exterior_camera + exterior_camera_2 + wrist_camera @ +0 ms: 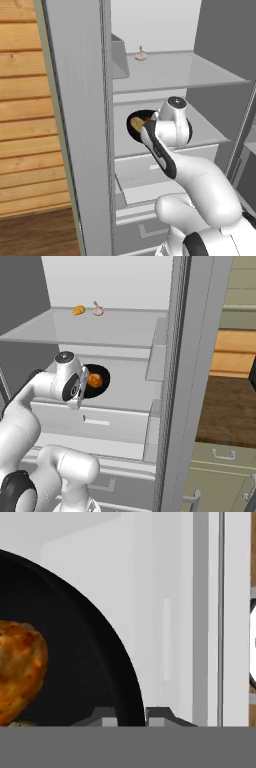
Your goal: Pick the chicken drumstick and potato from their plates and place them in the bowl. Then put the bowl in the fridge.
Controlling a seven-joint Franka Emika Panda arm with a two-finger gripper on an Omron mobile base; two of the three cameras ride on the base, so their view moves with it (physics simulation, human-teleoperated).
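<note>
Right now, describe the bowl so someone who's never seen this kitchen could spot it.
Look inside the open grey fridge, on the shelf below the one carrying the pale garlic-like item. The bowl is round, glossy black, low-sided, holding the orange-brown drumstick.

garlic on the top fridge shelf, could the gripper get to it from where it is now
Probably not right away: the gripper is shut on the rim of the black bowl on the shelf below, and the glass upper shelf lies between it and the garlic. The fridge front itself stands open.
</note>
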